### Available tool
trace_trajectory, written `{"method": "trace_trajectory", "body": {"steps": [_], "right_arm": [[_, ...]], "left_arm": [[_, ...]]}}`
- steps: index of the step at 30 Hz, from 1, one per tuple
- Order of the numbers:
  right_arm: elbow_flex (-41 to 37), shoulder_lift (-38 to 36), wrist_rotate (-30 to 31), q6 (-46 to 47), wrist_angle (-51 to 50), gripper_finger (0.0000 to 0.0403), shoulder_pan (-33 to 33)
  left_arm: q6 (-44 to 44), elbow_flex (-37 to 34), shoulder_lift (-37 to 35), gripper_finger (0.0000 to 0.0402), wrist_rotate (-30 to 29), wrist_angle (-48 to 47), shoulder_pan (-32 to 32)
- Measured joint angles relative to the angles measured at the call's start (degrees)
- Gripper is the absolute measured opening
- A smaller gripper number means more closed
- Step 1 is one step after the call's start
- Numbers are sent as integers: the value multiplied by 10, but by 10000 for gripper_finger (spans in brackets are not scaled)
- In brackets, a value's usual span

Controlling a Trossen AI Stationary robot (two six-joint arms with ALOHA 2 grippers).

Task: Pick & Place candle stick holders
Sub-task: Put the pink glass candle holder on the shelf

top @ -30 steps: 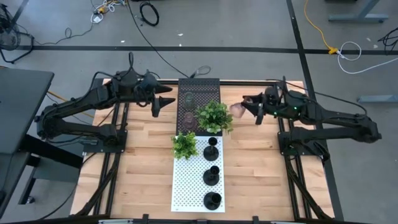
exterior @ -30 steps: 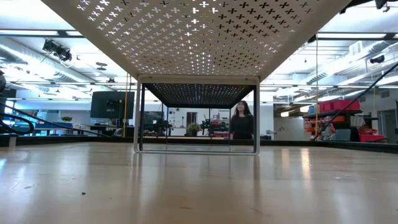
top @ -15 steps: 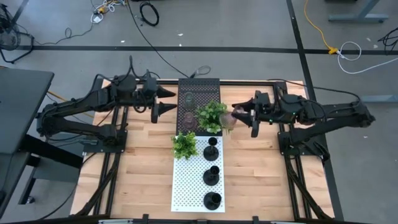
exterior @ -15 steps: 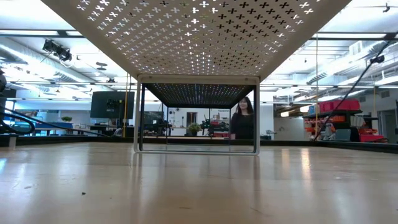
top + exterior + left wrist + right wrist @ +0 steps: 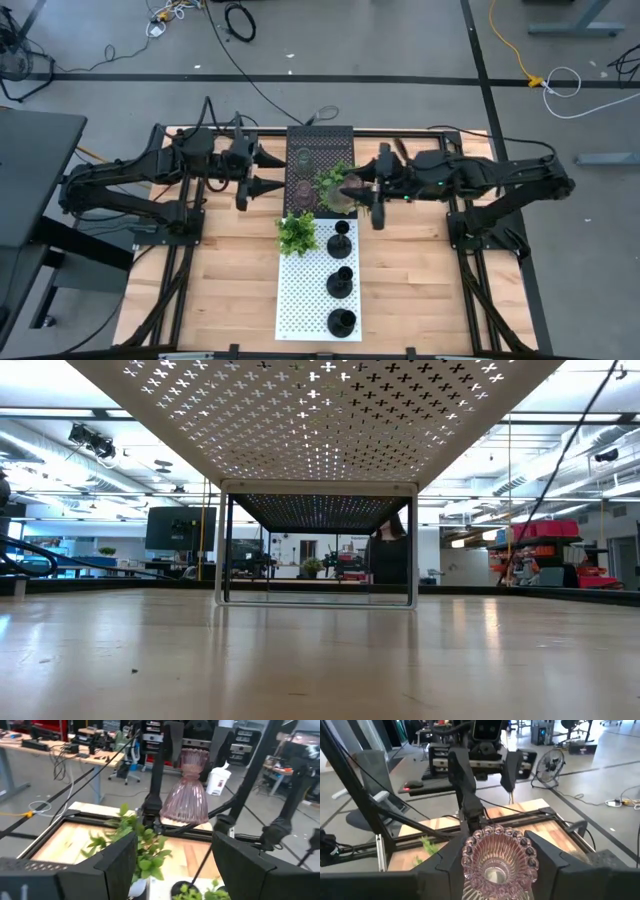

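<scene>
While the right gripper grips the upright pink glass holder, the dark tray lies just ahead of it, and the open left gripper waits opposite.

Ribbed pink glass holder, wood-grain table

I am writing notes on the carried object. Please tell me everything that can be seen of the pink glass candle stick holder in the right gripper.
The pink glass candle stick holder is translucent ribbed glass with a scalloped round cup, a narrow neck and a flaring body. It stands upright, off the table, clamped between the fingers of the right gripper, one on each side. Seen from above it hangs over the larger potted plant, by the dark perforated tray. Only the fingers touch it.
</scene>
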Motion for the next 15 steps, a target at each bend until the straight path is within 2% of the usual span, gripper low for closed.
{"method": "trace_trajectory", "body": {"steps": [5,9,15], "right_arm": [[85,60,-6,-13,-36,155,1],[136,96,-35,-22,-43,155,0],[167,130,-30,-24,-50,155,-1]], "left_arm": [[1,0,0,257,0,23,-33],[2,0,0,257,0,34,-62],[27,0,21,257,-25,71,-92]]}}
